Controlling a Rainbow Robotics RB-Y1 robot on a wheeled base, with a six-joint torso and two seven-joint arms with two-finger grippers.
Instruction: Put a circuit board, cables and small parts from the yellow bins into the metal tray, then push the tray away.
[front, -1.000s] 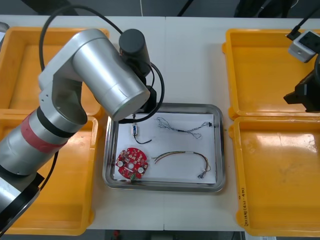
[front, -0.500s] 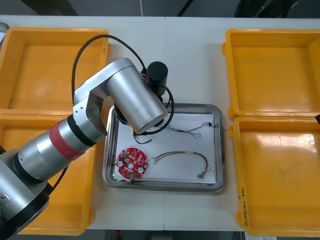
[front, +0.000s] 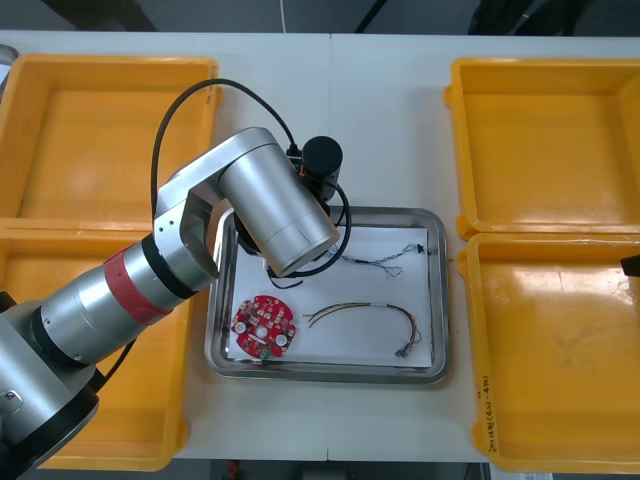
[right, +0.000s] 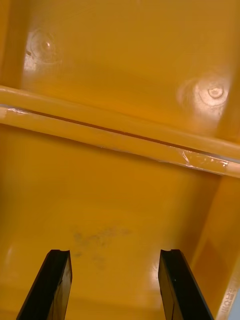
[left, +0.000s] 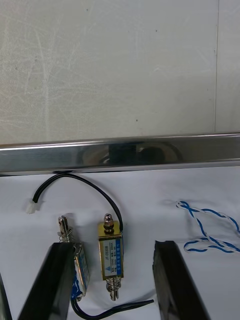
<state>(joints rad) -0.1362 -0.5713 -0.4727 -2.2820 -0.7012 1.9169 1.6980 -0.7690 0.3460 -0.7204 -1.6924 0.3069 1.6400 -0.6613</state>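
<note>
The metal tray (front: 437, 300), white inside, lies mid-table between the yellow bins. It holds a round red circuit board (front: 263, 324), a red and yellow cable (front: 370, 318) and a twisted blue and white cable (front: 385, 258). My left arm (front: 275, 205) reaches over the tray's far left corner. Its gripper (left: 117, 285) is open just above the white liner. One small metal part (left: 111, 255) lies free between the fingers, and a second small metal part (left: 75, 260) is beside one finger. A black cable (left: 75, 182) curls near the tray rim (left: 120, 155). My right gripper (right: 115, 285) stands open, holding nothing.
Two yellow bins (front: 100, 140) (front: 150, 400) flank the tray on the left, and two more yellow bins (front: 545, 140) (front: 560, 360) on the right. The right gripper hovers over a bare orange bin floor (right: 120, 190), by the seam between two bins.
The left gripper has opened and let go of a small metal part in the tray. The right arm has drawn back to the table's right edge.
</note>
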